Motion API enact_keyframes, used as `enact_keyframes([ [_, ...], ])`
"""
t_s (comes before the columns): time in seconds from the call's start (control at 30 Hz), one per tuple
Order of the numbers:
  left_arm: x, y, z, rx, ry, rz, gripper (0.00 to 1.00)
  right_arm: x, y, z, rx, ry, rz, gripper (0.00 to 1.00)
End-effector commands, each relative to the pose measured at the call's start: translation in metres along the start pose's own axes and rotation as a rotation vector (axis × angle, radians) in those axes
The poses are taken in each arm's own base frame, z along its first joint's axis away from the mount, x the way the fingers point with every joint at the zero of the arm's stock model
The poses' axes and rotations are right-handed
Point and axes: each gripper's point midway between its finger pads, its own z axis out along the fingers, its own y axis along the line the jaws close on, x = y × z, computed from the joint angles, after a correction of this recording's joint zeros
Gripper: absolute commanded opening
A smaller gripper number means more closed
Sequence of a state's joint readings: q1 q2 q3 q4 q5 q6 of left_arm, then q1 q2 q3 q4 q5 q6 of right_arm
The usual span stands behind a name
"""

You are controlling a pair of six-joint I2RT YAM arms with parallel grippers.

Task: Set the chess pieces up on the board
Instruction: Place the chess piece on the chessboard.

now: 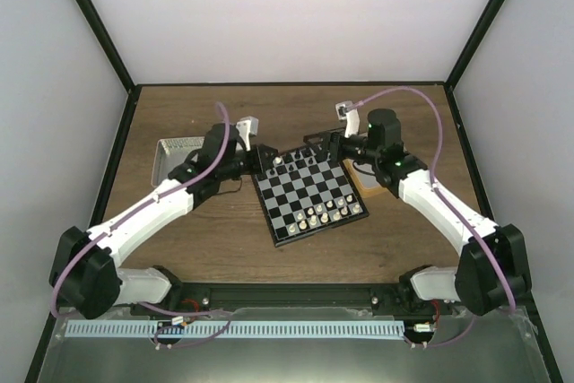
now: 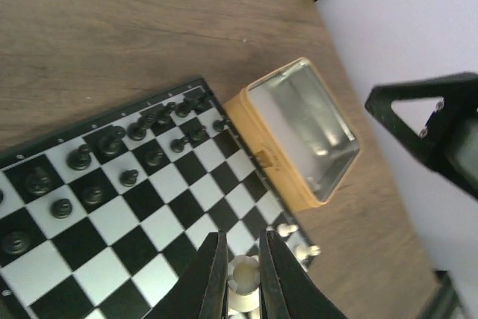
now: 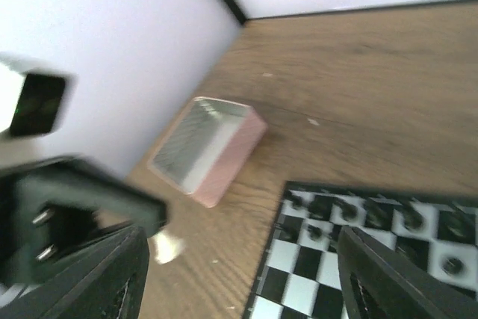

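Left tool [image 2: 243, 253] pinched tight on a cream chess piece [image 2: 243, 274] well above the board [image 1: 296, 214] mid-counter [image 1: 224, 253], right tool [image 3: 243, 263] spread wide over the board edge, border markings too small to read.

The right wrist view is smeared: the board [image 3: 314, 259] runs off its right and bottom edges, and a pale thing [image 3: 169, 247] left of it is too blurred to name. The left wrist view's bottom edge cuts the cream piece [image 2: 243, 274] in the left gripper [image 2: 243, 238]. From above, the right arm [image 1: 421, 190] covers part of the orange-tan tray [image 1: 363, 190], and the chess pieces [image 1: 320, 214] are too small to tell apart
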State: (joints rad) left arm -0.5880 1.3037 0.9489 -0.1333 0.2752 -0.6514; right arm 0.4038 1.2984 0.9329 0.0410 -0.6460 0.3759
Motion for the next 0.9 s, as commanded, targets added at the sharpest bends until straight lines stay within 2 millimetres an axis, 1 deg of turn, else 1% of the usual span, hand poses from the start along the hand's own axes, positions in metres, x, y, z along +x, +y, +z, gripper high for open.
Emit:
enact_keyframes([
  [0.0,0.010,0.020,-0.006,-0.215,-0.048,0.195,0.04,0.010,-0.055,-0.021,0.361,-0.048,0.224,0.71],
  [0.1,0.020,0.016,-0.009,-0.272,-0.071,0.261,0.04,0.018,-0.070,-0.045,0.504,-0.074,0.291,0.71],
  [0.13,0.024,0.015,-0.009,-0.280,-0.076,0.280,0.04,0.025,-0.074,-0.053,0.550,-0.067,0.308,0.71],
  [0.27,0.036,0.010,-0.011,-0.312,-0.102,0.328,0.04,0.035,-0.084,-0.083,0.678,-0.110,0.338,0.72],
  [0.37,0.037,0.005,-0.018,-0.337,-0.135,0.357,0.04,0.037,-0.083,-0.101,0.716,-0.164,0.345,0.72],
  [0.47,0.040,0.000,-0.025,-0.357,-0.161,0.411,0.04,0.032,-0.078,-0.117,0.730,-0.226,0.330,0.72],
  [0.53,0.044,0.002,-0.026,-0.370,-0.160,0.429,0.04,0.032,-0.075,-0.122,0.726,-0.239,0.322,0.73],
  [0.6,0.053,0.004,-0.025,-0.366,-0.151,0.432,0.04,0.035,-0.073,-0.123,0.714,-0.237,0.318,0.73],
  [0.63,0.064,0.006,-0.022,-0.357,-0.133,0.437,0.04,0.038,-0.073,-0.121,0.705,-0.235,0.316,0.73],
  [0.67,0.068,0.005,-0.021,-0.346,-0.129,0.436,0.04,0.041,-0.074,-0.119,0.695,-0.230,0.318,0.73],
  [0.77,0.095,0.009,-0.011,-0.330,-0.073,0.453,0.04,0.051,-0.076,-0.111,0.663,-0.211,0.325,0.73],
  [0.87,0.112,0.014,-0.002,-0.332,-0.021,0.465,0.04,0.056,-0.078,-0.103,0.647,-0.185,0.331,0.73],
])
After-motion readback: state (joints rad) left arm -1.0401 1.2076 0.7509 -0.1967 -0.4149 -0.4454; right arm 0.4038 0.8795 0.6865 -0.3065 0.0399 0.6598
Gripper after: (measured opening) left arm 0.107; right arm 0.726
